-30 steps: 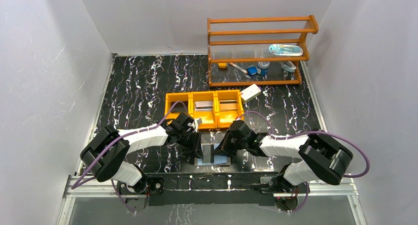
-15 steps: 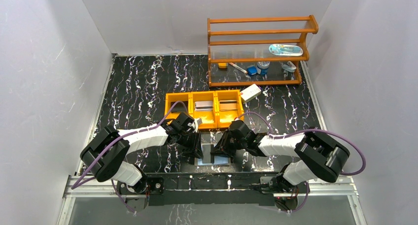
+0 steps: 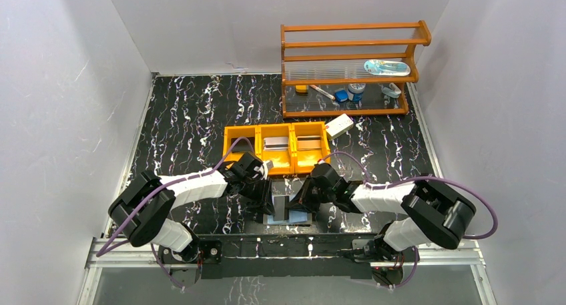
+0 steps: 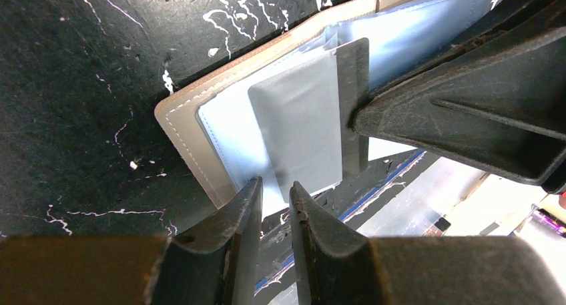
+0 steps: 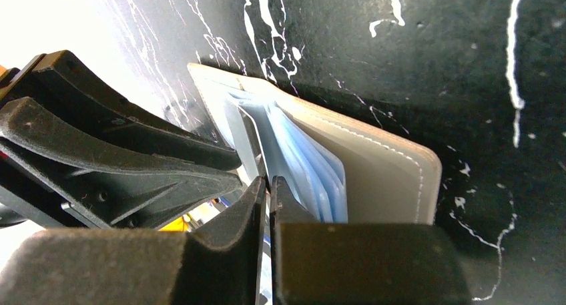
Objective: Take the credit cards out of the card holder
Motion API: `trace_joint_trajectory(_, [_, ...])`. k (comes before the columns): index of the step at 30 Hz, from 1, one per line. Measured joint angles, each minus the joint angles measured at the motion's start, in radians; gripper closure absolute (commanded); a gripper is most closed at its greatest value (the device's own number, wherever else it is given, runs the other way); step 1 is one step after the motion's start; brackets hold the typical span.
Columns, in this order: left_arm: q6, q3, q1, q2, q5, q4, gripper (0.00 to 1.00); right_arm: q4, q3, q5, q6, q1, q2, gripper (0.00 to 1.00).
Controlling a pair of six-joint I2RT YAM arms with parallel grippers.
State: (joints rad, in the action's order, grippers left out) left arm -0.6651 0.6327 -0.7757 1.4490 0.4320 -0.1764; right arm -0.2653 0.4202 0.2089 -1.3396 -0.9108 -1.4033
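Observation:
The card holder [image 3: 298, 216] lies open near the table's front edge, pale blue inner faces up; it also shows in the left wrist view [image 4: 227, 128] and the right wrist view [image 5: 380, 171]. A grey card [image 4: 300, 128] sticks out of a slit pocket. It looks dark in the top view [image 3: 281, 207]. My right gripper [image 3: 298, 201] [image 5: 268, 185] is shut on this card's thin edge, and its fingers [image 4: 467, 111] meet the card. My left gripper [image 3: 265, 201] [image 4: 275, 188] rests at the holder's near edge, jaws a narrow gap apart, nothing between them.
An orange three-compartment tray [image 3: 243, 137] stands behind the holder, with a silvery card [image 3: 277, 143] in its middle compartment and a brownish card [image 3: 308, 143] in its right one. A white box [image 3: 339, 126] lies beside it. A wooden shelf [image 3: 350, 71] with small items stands at the back right.
My right gripper edged left toward the holder, then drew back slightly to the right. The left gripper and the holder have stayed put.

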Motion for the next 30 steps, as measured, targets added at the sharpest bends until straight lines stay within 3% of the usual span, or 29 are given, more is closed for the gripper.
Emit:
trace_joint_trajectory(5, [0.001,0.000,0.000,-0.004,-0.005,-0.006,0.77,0.047,-0.006,-0.033,-0.001,0.000,0.051,0.90])
trace_joint_trajectory(10, [0.004,0.000,0.000,-0.011,-0.010,-0.017,0.69,0.078,-0.030,-0.066,-0.010,0.001,0.119,0.87])
trace_joint_trajectory(19, [0.030,0.047,0.000,-0.036,-0.037,-0.074,0.60,0.066,-0.046,-0.072,-0.021,0.008,0.103,0.84])
trace_joint_trajectory(24, [0.045,0.142,-0.001,-0.035,-0.021,-0.061,0.59,0.052,-0.045,-0.061,-0.023,0.008,0.076,0.83])
trace_joint_trajectory(30, [0.036,0.143,-0.001,-0.003,0.040,-0.002,0.59,0.050,-0.045,-0.056,-0.023,0.008,0.076,0.82])
